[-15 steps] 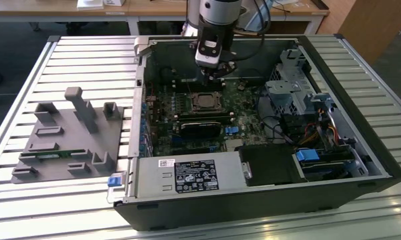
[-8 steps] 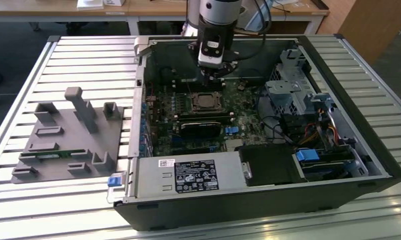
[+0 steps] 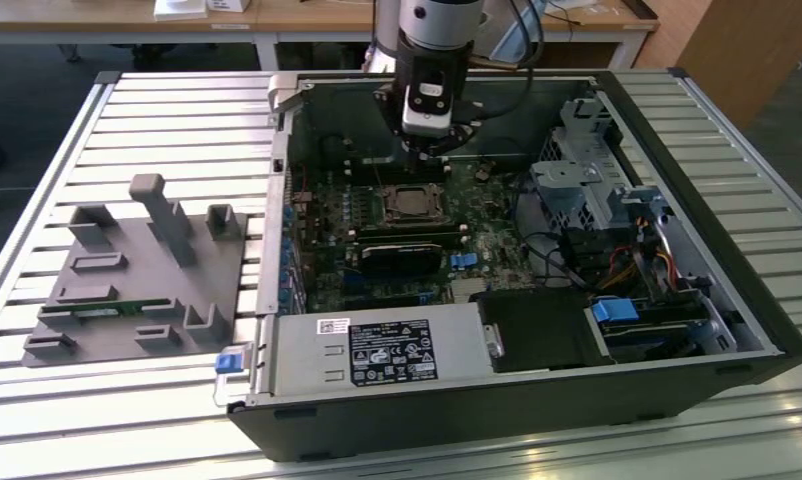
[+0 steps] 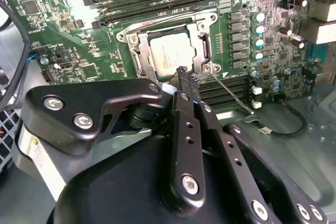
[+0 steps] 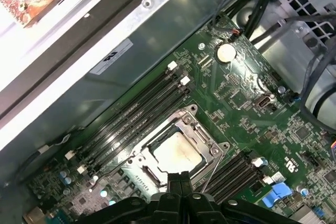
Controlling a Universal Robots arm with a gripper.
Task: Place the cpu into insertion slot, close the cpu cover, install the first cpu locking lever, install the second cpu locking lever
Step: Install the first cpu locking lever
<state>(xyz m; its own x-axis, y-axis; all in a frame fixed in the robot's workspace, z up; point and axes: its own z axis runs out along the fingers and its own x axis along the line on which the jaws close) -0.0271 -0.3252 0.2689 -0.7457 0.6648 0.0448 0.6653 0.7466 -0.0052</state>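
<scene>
One slatted table [image 3: 54, 150] carries one open computer case [image 3: 374, 420] with one green motherboard [image 5: 241, 103] inside. The single gripper [image 4: 186, 74] hangs just above the socket, fingers pressed together, gripping nothing. One cpu cover [image 4: 202, 44] lies down around one seated cpu [image 4: 168, 53].

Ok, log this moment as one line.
cpu: seated in slot | cpu cover: down over cpu | gripper: shut, tips by cover's edge

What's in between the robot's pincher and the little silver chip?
Just the shiny edge of the cpu cover, seen in the second wrist view. The shut gripper is right beside the cpu.
</scene>
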